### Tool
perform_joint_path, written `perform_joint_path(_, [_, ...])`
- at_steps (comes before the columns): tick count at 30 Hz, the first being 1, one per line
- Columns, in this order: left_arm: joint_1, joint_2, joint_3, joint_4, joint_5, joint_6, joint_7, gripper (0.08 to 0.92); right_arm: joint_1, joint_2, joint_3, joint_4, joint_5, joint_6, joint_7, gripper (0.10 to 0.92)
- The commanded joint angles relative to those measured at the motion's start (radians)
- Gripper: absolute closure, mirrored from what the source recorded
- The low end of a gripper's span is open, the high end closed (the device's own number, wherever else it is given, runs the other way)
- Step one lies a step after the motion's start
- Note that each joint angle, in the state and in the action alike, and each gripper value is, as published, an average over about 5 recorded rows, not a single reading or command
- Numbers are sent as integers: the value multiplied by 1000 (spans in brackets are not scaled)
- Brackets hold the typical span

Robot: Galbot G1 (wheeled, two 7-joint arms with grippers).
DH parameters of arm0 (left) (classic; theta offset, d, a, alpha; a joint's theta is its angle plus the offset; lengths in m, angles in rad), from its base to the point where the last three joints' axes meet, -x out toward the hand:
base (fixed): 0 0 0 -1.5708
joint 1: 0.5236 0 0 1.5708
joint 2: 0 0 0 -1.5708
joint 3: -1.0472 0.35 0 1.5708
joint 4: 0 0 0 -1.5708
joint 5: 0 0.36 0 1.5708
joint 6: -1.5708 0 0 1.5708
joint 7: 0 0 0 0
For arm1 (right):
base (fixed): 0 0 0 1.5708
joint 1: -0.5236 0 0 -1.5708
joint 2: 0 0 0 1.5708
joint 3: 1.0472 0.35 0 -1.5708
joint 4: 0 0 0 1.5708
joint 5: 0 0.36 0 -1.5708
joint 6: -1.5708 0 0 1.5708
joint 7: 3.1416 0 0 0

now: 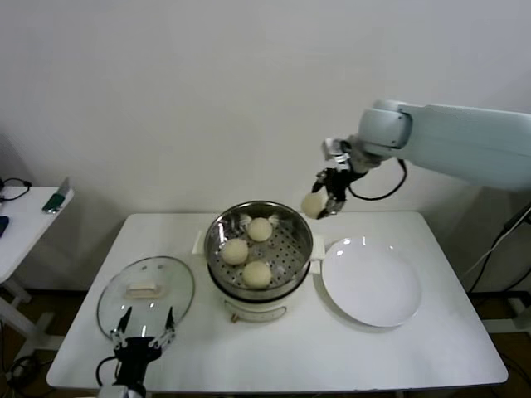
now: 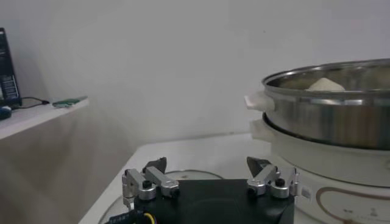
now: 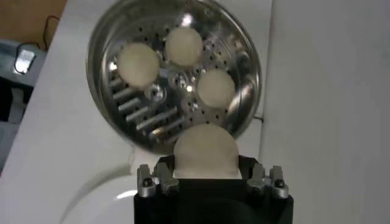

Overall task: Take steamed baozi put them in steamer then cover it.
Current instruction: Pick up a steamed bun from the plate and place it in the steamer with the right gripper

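Nearest, left end effector (image 1: pixel 143 329) gapes empty beside the cover (image 1: pixel 146 295); right end effector (image 1: pixel 324 197) grips a baozi (image 1: pixel 312 205) just right of the steamer (image 1: pixel 259 246).

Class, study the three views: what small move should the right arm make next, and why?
Probably carry the fourth baozi a little left over the steamer and lower it. The right gripper holds it above the rim's right edge; three buns sit inside, leaving a free patch on that side.

Right arm stretched in from the side, wrist bent down, right gripper (image 1: pixel 323 197) raised high, fingers clamped on a bun (image 1: pixel 312 205). Left gripper (image 1: pixel 143 323) low at the near edge, fingers spread wide, idle.
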Motion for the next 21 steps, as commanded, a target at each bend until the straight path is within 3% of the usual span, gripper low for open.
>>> perform_joint_path(1, [-2, 1, -7, 2, -4, 1, 0, 177, -88, 161, -6, 70, 59, -80, 106, 347])
perform_joint_path(21, [1, -2, -12, 0, -10, 5, 0, 177, -304, 161, 53, -80, -120, -106, 164, 342])
